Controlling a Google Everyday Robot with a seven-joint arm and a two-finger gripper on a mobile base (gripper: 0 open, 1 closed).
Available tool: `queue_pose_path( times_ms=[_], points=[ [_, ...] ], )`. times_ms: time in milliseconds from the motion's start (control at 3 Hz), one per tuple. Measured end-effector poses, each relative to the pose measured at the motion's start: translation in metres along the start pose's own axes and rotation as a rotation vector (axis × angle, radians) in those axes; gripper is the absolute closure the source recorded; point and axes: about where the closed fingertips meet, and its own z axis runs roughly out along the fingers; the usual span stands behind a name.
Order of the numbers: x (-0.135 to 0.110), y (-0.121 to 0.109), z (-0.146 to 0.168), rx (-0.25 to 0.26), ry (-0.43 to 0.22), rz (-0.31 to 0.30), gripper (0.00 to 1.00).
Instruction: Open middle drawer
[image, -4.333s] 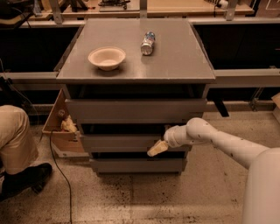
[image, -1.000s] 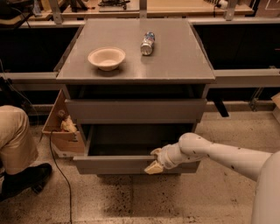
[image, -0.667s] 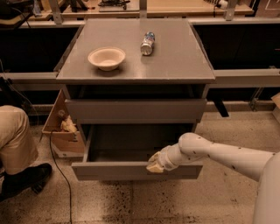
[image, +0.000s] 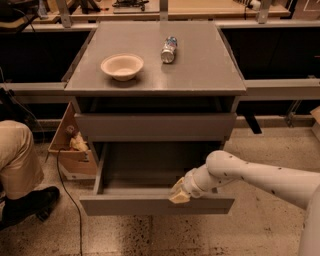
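Note:
A grey cabinet (image: 155, 75) with stacked drawers stands in the middle of the view. Its middle drawer (image: 155, 204) is pulled far out toward me, and its inside looks empty. The top drawer (image: 155, 126) above it is closed. My gripper (image: 180, 193) reaches in from the right on a white arm (image: 260, 177) and rests at the top edge of the middle drawer's front panel, right of centre.
A beige bowl (image: 122, 66) and a can lying on its side (image: 169, 49) sit on the cabinet top. A cardboard box (image: 70, 145) stands on the floor to the cabinet's left. A person's leg and shoe (image: 20, 175) are at the far left.
The middle drawer went from closed to pulled far out. My gripper moved down and toward me with its front edge.

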Motion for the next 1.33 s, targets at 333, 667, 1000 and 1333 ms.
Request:
queue_pose_path(
  times_ms=[333, 667, 1000, 1333],
  points=[
    [0.007, 0.017, -0.008, -0.032, 0.021, 0.005, 0.26],
    [0.010, 0.028, -0.016, -0.058, 0.035, 0.003, 0.00],
    [0.011, 0.029, -0.019, -0.059, 0.036, 0.001, 0.00],
    [0.006, 0.006, -0.035, -0.050, -0.009, 0.009, 0.01]
  ],
)
